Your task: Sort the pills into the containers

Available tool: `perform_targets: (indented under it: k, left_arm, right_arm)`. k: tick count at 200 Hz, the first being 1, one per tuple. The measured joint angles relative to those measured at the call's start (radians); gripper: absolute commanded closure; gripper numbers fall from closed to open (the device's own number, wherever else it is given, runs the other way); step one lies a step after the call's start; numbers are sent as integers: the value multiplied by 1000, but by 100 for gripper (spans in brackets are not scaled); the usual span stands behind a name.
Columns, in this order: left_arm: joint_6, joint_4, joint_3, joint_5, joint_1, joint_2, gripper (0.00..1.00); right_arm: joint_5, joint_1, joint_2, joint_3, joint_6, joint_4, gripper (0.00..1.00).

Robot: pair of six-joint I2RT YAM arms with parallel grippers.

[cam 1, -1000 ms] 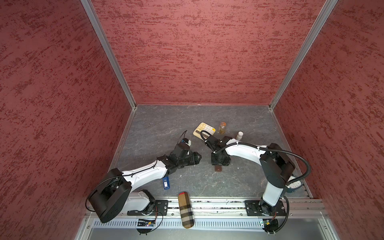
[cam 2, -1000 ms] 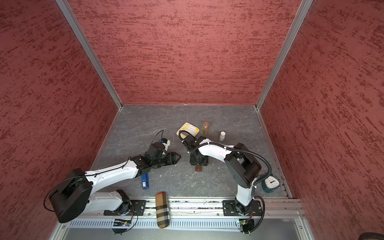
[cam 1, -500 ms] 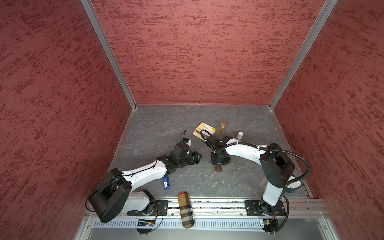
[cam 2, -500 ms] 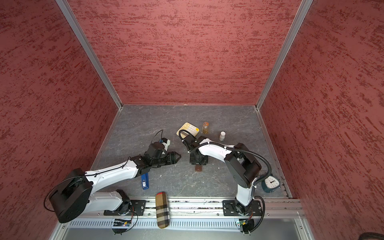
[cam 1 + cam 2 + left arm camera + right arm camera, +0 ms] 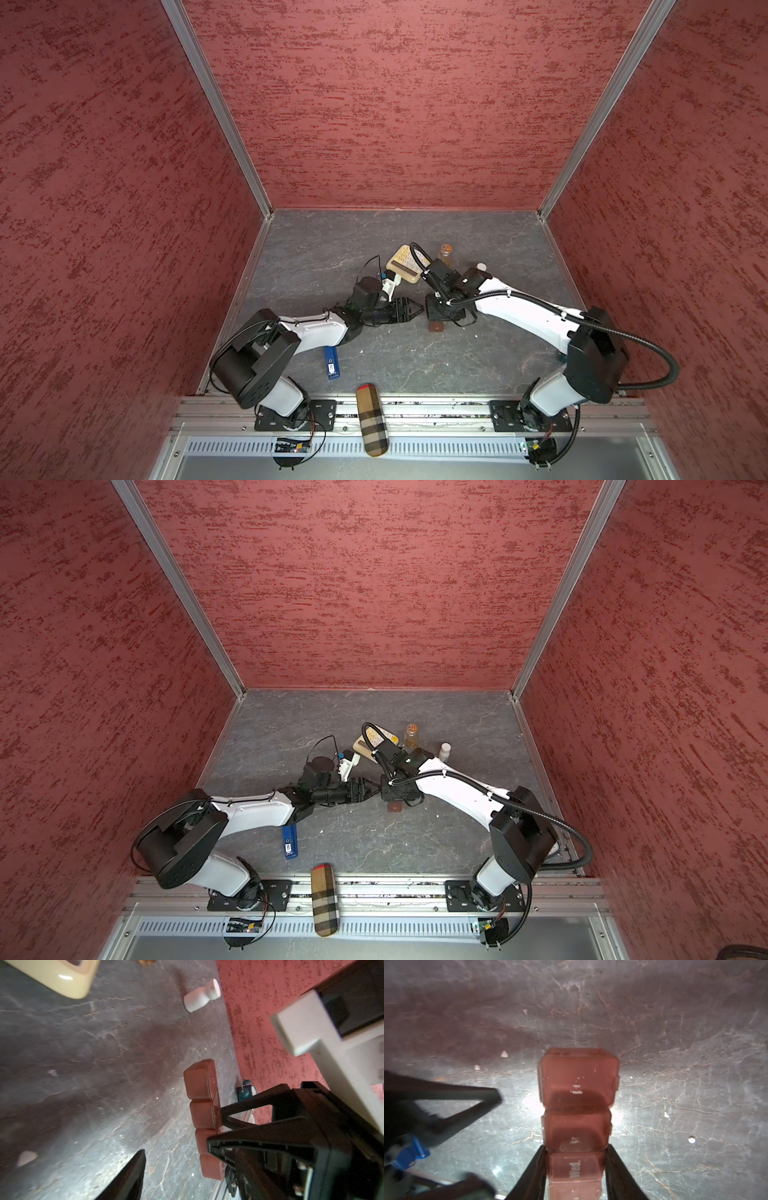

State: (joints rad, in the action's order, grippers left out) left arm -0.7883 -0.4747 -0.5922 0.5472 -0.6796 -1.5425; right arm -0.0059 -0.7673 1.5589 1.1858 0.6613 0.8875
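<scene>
The containers [image 5: 578, 1084] are one brown strip of lidded compartments, lids down, one marked "Wed". My right gripper [image 5: 576, 1147] is shut on the strip, a finger on each long side. In both top views only the strip's end [image 5: 436, 328] [image 5: 395, 807] shows below the gripper. My left gripper [image 5: 413, 308] is open and holds nothing. It points at the right gripper from the left, a short gap away, and one finger [image 5: 135, 1167] shows beside the strip [image 5: 200, 1086]. Tiny white pills [image 5: 504, 1054] [image 5: 691, 1139] lie loose on the grey floor around the strip, one [image 5: 360, 351] further forward.
A beige calculator [image 5: 405, 264], an amber bottle [image 5: 445, 252] and a small white bottle [image 5: 481, 266] stand behind the grippers. A blue stick [image 5: 331, 361] lies by the left arm. A plaid case [image 5: 372, 419] rests on the front rail. Red walls enclose the floor.
My right gripper's jaws have closed on the strip, whose visible end has shifted slightly toward the gripper. The left arm has moved toward the right gripper.
</scene>
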Motion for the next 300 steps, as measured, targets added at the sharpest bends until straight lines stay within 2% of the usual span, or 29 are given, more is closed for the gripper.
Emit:
perform_targets:
  k: [33, 78, 201, 250, 300]
  left_arm:
    - [-38, -80, -18, 57, -2, -37, 33]
    - [-47, -89, -62, 74, -17, -74, 36]
    - [-100, -223, -68, 36, -26, -122, 45]
    - [-117, -238, -73, 40, -31, -154, 54]
    - [-119, -233, -89, 47, -37, -164, 73]
  right_arm:
    - [-17, 2, -35, -1, -23, 13, 60]
    - [-14, 18, -50, -5, -38, 40, 61]
    - [-75, 10, -80, -18, -51, 5, 62]
    - [-88, 10, -80, -18, -61, -3, 62]
    - [-89, 10, -80, -18, -68, -4, 63]
